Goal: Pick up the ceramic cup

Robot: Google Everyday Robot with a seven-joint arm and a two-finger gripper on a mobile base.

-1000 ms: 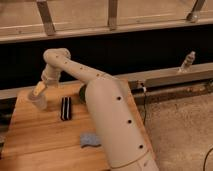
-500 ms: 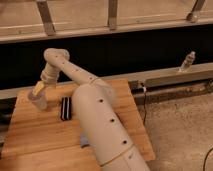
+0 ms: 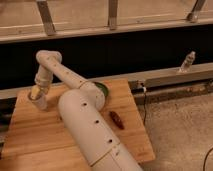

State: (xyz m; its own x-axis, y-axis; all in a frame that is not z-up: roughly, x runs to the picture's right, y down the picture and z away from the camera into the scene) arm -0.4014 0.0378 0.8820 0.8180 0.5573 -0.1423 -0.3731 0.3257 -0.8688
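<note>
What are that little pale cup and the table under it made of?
The cup, just below the gripper at the table's far left, looks like matte whitish ceramic, though plastic is possible. The table looks like wood: warm brown with plank-like streaks.

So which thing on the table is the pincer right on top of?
The ceramic cup, the pale little tumbler at the far left of the wooden table. The pincer is right over its rim; the green bowl and the small dark reddish thing sit farther right.

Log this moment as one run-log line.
gripper: at ceramic cup's rim, far-left of wooden table | green bowl: behind arm | lift: not shown
</note>
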